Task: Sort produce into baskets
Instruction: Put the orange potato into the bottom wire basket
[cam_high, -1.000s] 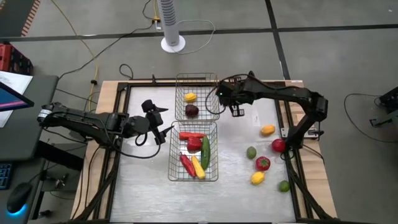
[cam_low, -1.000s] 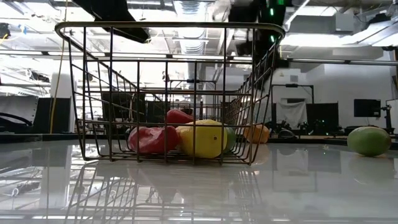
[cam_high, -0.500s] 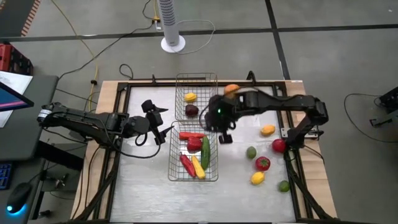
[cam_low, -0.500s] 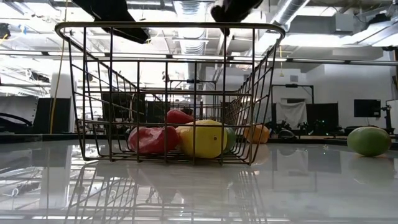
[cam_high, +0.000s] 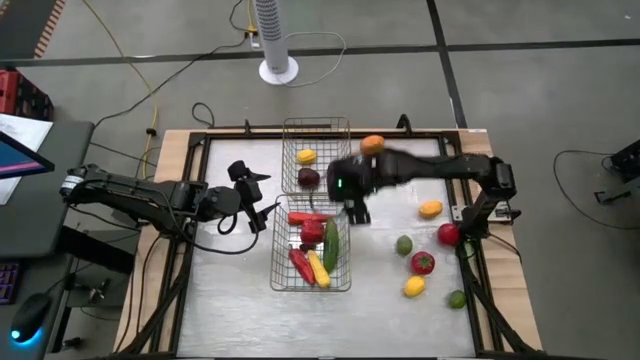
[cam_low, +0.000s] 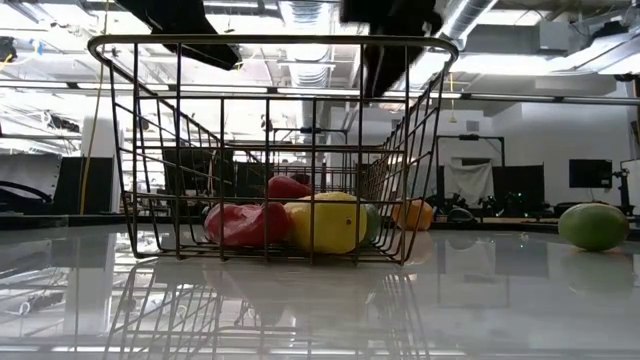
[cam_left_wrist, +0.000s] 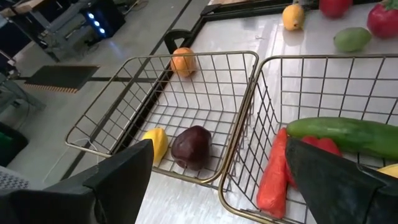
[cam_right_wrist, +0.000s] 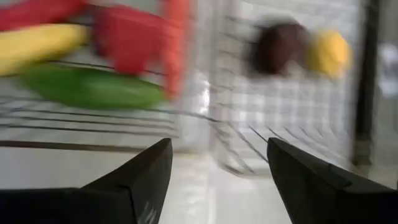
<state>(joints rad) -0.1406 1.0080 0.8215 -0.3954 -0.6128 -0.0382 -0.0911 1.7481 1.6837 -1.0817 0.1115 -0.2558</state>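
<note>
Two wire baskets stand end to end mid-table. The far basket (cam_high: 316, 128) holds a lemon (cam_high: 306, 156) and a dark plum (cam_high: 309, 178). The near basket (cam_high: 345, 262) holds red peppers (cam_high: 311, 229), a cucumber (cam_high: 331, 244) and a yellow piece (cam_high: 318, 268). An orange (cam_high: 372, 144) rests on the table right of the far basket. My right gripper (cam_high: 354, 208) hangs open and empty by the baskets' right side where they meet; the right wrist view (cam_right_wrist: 217, 168) is blurred. My left gripper (cam_high: 262, 196) waits open left of the baskets, facing them (cam_left_wrist: 224, 177).
Loose produce lies on the table's right half: a lemon (cam_high: 430, 209), a lime (cam_high: 404, 244), two red pieces (cam_high: 447, 234) (cam_high: 423, 263), another lemon (cam_high: 413, 286) and a lime (cam_high: 456, 298). The table's frame rails (cam_high: 470, 250) run along the sides. A fan post (cam_high: 272, 40) stands beyond the far edge.
My right gripper has swung from beside the far basket's right wall toward the table's left and near edges, ending by the junction of the two baskets. The orange, covered by the arm before, now shows. No produce has moved.
</note>
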